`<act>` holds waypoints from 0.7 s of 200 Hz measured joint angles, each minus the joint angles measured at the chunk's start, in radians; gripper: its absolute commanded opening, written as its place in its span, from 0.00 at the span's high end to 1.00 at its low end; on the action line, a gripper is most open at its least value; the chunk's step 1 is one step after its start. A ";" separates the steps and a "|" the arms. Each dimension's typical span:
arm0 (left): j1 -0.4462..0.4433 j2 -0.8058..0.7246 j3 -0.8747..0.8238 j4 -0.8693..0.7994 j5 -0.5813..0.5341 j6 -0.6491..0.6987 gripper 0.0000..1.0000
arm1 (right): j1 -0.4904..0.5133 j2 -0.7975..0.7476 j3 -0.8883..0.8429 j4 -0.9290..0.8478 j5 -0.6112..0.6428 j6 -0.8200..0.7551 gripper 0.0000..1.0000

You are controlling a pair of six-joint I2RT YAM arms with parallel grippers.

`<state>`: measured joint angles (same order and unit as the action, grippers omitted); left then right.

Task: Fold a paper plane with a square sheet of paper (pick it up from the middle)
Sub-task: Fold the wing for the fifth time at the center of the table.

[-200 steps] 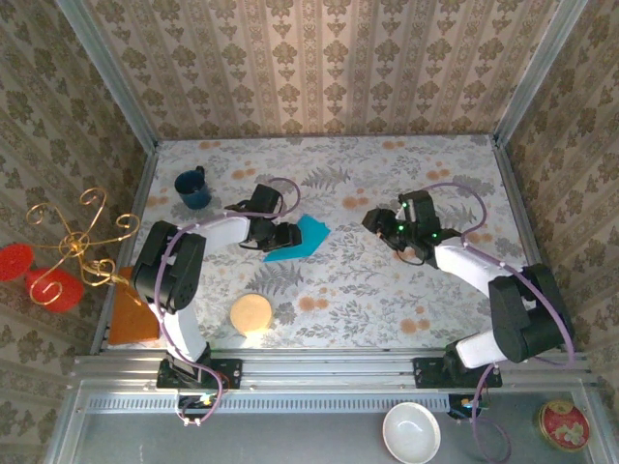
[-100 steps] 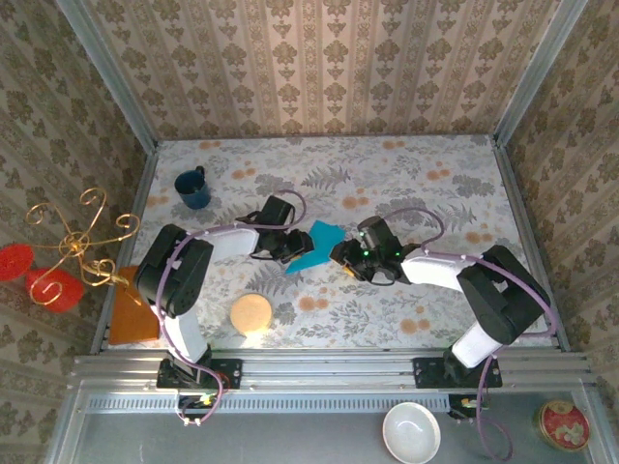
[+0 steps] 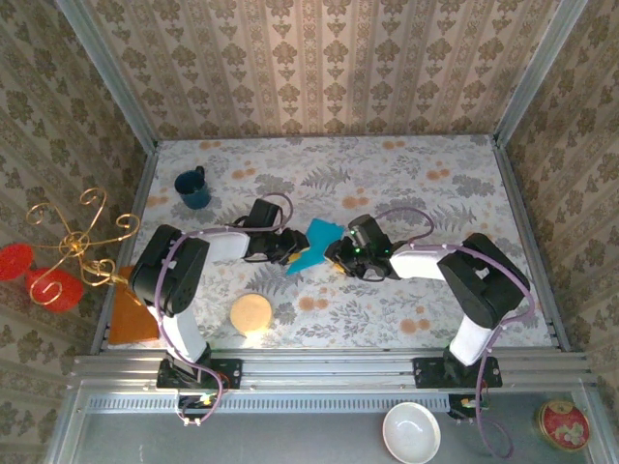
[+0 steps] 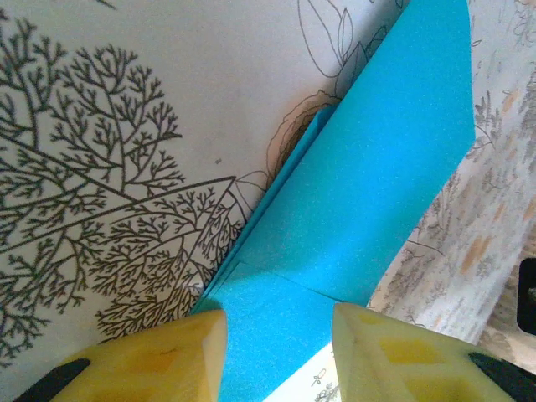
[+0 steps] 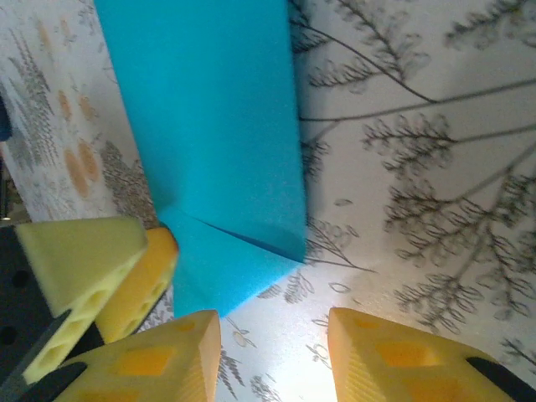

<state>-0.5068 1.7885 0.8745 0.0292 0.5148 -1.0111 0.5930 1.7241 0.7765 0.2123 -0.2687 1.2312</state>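
Note:
The square sheet of paper (image 3: 315, 243), bright turquoise, lies on the flowered table (image 3: 406, 184) near the middle, folded with layered flaps into a narrow pointed shape like a paper plane (image 4: 377, 176). My left gripper (image 3: 289, 247) is low at its left end. Its yellow fingers (image 4: 180, 356) stand apart with the paper's lower tip (image 4: 279, 335) flat between them. My right gripper (image 3: 335, 254) is open over bare table just beside the paper's corner (image 5: 226, 276), on the paper's right side. The left gripper's fingers (image 5: 92, 251) press at the paper's left end.
A dark blue mug (image 3: 193, 188) stands at the back left. A round tan disc (image 3: 251, 313) lies near the front left, an orange piece (image 3: 131, 311) at the left edge. Outside the table are a gold wire stand (image 3: 75, 244), a white bowl (image 3: 411, 432) and a red tin (image 3: 561, 423).
The right gripper swept left from the table's right side to the paper's right edge. The left gripper moved slightly right with the paper. Both sets of jaws narrowed.

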 measured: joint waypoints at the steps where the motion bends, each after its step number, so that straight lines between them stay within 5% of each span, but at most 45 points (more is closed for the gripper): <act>1: 0.001 0.000 -0.002 0.003 0.003 -0.001 0.59 | 0.000 0.000 0.000 0.000 0.000 0.000 0.60; 140: 0.037 0.001 -0.041 0.093 0.094 -0.044 0.55 | -0.028 0.098 0.042 0.128 -0.058 0.003 0.69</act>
<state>-0.4694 1.7897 0.8333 0.1219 0.6086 -1.0554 0.5652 1.8221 0.8185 0.3401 -0.3264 1.2339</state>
